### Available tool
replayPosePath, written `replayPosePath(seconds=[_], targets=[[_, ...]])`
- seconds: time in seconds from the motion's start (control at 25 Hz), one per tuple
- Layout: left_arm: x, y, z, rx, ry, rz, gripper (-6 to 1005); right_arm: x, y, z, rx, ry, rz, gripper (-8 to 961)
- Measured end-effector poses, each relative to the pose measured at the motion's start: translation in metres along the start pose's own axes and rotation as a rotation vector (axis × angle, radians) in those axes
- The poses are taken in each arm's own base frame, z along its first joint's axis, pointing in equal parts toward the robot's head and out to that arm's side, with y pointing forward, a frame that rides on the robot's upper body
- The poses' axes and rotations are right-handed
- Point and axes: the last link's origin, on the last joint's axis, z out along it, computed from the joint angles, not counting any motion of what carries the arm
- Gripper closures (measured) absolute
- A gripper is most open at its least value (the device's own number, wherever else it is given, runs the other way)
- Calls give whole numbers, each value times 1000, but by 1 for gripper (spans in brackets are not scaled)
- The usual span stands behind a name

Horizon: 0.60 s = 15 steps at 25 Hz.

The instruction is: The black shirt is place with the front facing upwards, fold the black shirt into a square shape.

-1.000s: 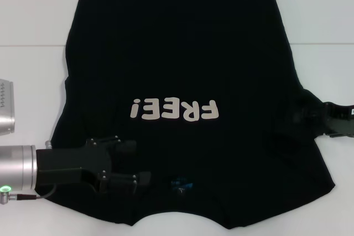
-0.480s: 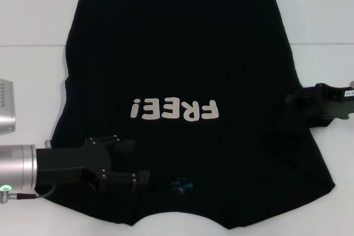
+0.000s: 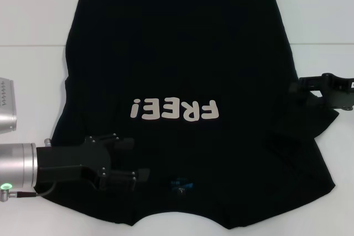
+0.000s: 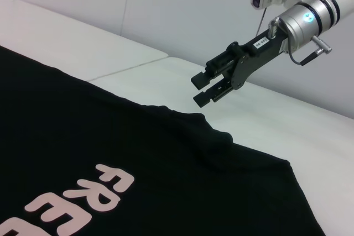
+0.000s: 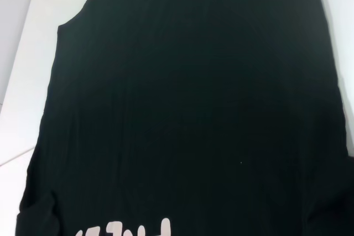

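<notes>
Head view: left gripper (image 3: 128, 164) open over black shirt (image 3: 177, 70) at its near-left shoulder, right gripper (image 3: 310, 88) open and empty beside the right sleeve edge.

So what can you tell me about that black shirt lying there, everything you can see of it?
The black shirt is a plain black cloth T-shirt lying face up on a white table, with an off-white "FREE!" print across the chest. Its sleeves look folded inward, with a creased flap by the right edge. The left gripper sits over the near left part with its fingers apart. The right gripper hangs open above the table just off the shirt's right edge, not touching it.
</notes>
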Motion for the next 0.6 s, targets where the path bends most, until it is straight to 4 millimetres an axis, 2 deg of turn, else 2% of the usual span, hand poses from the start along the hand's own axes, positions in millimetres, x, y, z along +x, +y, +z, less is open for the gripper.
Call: replayPosePath(seconds=[0.16, 0.6], targets=[[0, 0, 0, -1, 0, 1, 79, 2, -3, -4, 13, 28, 12, 239], [2, -3, 2, 12, -4, 7, 78, 28, -9, -9, 14, 178, 37, 239]])
